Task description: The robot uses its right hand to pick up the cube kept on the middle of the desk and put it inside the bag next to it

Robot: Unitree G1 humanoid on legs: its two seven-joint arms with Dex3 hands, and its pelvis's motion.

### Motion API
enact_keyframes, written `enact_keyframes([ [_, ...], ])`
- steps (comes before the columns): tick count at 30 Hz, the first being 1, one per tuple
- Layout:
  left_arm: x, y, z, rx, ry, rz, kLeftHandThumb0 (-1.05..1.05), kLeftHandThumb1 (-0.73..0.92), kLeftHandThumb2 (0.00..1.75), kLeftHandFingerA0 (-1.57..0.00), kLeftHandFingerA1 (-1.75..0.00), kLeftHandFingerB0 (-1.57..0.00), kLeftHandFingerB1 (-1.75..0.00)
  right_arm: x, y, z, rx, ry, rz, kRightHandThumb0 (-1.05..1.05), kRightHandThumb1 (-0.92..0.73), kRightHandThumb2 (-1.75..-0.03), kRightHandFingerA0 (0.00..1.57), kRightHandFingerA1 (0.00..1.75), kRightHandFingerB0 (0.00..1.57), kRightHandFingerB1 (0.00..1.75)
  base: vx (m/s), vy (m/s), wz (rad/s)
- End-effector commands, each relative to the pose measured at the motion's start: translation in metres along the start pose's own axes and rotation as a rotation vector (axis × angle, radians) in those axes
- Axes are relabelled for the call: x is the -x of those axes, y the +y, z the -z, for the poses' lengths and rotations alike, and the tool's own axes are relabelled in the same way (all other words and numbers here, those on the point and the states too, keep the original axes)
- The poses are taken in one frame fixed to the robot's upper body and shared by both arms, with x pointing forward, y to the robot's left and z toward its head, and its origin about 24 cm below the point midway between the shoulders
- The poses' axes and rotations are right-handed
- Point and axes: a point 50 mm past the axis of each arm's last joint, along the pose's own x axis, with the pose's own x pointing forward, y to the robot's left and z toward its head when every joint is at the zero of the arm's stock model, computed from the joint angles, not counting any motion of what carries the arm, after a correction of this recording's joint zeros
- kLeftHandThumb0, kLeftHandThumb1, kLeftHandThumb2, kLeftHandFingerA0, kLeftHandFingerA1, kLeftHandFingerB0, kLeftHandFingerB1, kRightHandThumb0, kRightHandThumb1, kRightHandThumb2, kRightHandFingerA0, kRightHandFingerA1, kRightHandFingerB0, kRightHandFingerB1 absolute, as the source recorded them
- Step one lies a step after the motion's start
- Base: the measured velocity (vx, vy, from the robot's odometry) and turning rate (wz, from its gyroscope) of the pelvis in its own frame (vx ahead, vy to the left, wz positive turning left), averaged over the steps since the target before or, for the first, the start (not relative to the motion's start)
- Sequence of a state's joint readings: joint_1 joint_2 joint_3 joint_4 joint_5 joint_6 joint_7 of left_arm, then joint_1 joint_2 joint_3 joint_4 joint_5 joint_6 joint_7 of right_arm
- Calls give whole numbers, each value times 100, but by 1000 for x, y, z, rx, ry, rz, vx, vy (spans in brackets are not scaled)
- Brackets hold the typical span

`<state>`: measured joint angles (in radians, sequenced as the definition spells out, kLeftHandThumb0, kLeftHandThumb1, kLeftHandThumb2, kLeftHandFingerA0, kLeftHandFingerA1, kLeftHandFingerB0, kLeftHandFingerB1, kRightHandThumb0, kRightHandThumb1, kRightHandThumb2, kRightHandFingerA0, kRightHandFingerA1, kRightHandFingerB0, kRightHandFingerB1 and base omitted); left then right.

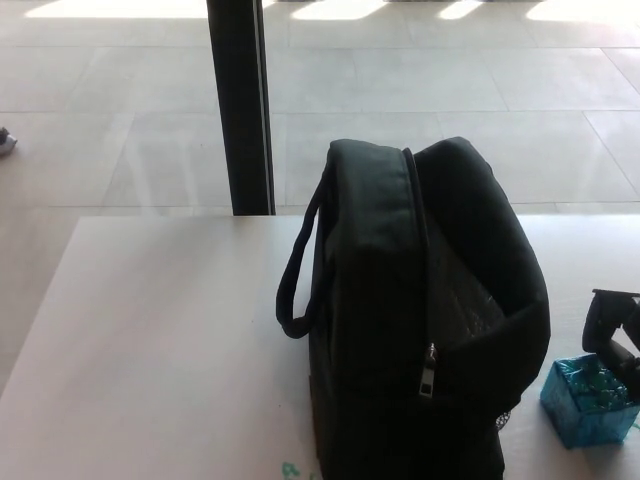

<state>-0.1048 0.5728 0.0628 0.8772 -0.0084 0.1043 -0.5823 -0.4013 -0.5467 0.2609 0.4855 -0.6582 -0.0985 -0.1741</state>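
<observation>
A shiny teal cube (pixel 590 402) sits tilted at the desk's lower right, just right of the black bag (pixel 420 320). The bag stands upright in the middle of the white desk (pixel 150 330), its zipper (pixel 427 372) running up the top and a carry handle (pixel 297 270) on its left side. My right hand (pixel 614 338) comes in at the right edge, its black fingers (pixel 597 322) against the cube's upper right, closed on it. Most of the hand is cut off by the picture's edge. My left hand does not show.
A black pillar (pixel 240 105) stands on the tiled floor behind the desk's far edge. A person's shoe (pixel 4 140) shows at the far left edge. Green marks (pixel 290 470) lie on the desk by the bag's front.
</observation>
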Motion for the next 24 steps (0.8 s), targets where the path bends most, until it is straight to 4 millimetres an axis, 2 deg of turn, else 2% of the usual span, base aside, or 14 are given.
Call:
enact_keyframes([
  [1,4,7,-1,-32,-8,-29,-74,55,101,-33,-62,-12,-46,-4,-15,2,10,-25,38,-17,-55,-98,88,175,76,150,0,0,0],
  [6,3,7,1,-30,-3,-30,-74,55,102,-33,-61,-12,-46,-9,-25,2,22,-25,51,-19,-57,-98,86,175,74,149,0,0,0],
  [7,3,7,0,-33,-1,-29,-77,73,62,-34,-52,-25,-39,-10,-27,1,20,-23,51,-19,-58,-98,86,175,75,149,0,0,0],
  [8,3,7,0,-4,-5,-25,-76,71,61,-35,-55,-25,-39,-11,-29,0,14,-22,60,-21,-57,-98,87,175,74,150,0,0,0],
  [9,4,7,0,-23,-9,-22,-77,56,91,-27,-57,-21,-49,-13,-32,-1,11,-19,61,-21,-60,-96,87,175,72,151,0,0,0],
  [10,4,7,-1,9,-8,-24,-75,55,90,-28,-57,-22,-49,-14,-33,-1,13,-17,61,-20,-59,-95,87,175,71,153,0,0,0],
  [11,4,7,-1,1,-14,-30,-73,72,60,-33,-50,-28,-40,-14,-33,-2,18,-17,66,-19,-58,-96,88,175,74,149,0,0,0],
  [12,4,7,0,5,-16,-30,-76,54,89,-28,-57,-23,-49,-15,-34,-2,19,-19,74,-19,-57,-96,89,175,73,151,0,0,0],
  [13,4,7,0,-7,-13,-30,-77,72,61,-35,-53,-27,-40,-15,-35,-2,19,-20,77,-18,-55,-101,89,175,76,149,0,0,0],
  [19,4,7,-1,-13,1,-32,-76,70,61,-39,-56,-28,-40,-14,-36,-9,-50,-16,35,-19,-59,-100,86,175,73,149,0,0,0],
  [20,3,7,-1,-15,-1,-39,-76,70,60,-37,-54,-29,-40,-14,-36,-11,-74,-7,3,-18,-64,-90,81,175,72,144,0,0,0],
  [22,3,7,1,3,-3,-34,-75,69,61,-38,-55,-27,-40,-14,-35,-15,-96,12,-96,-23,-75,-73,77,161,74,85,0,0,0],
  [23,3,7,2,1,-1,-37,-75,69,61,-38,-55,-27,-40,-14,-34,-16,-99,17,-116,-23,-75,-73,77,161,74,85,0,0,0],
  [24,3,7,2,0,1,-36,-76,71,61,-35,-53,-27,-39,-14,-35,-17,-95,24,-146,-27,-77,-65,69,139,63,62,0,0,0],
])
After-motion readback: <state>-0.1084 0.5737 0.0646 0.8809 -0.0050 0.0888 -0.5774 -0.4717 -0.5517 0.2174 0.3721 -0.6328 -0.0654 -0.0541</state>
